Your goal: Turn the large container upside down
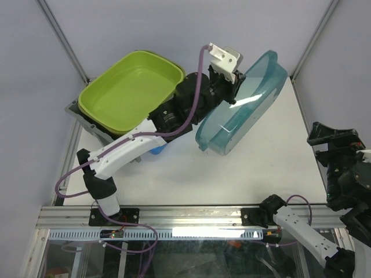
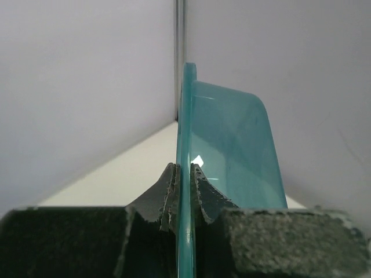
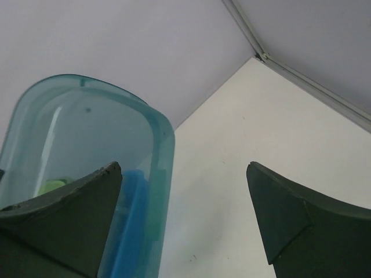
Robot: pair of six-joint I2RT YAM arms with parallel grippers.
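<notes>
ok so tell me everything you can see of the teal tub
The teal tub is translucent plastic, rectangular with rounded corners and a thin flat rim. It is held up in the air, tipped on its side, clear of the white table. The left tool is shut on the rim, a finger on each face. Nothing else appears to touch it.

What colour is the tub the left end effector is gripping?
Translucent teal-blue. The tub, pinched at its rim by the left end effector, shows best in the top view.
</notes>
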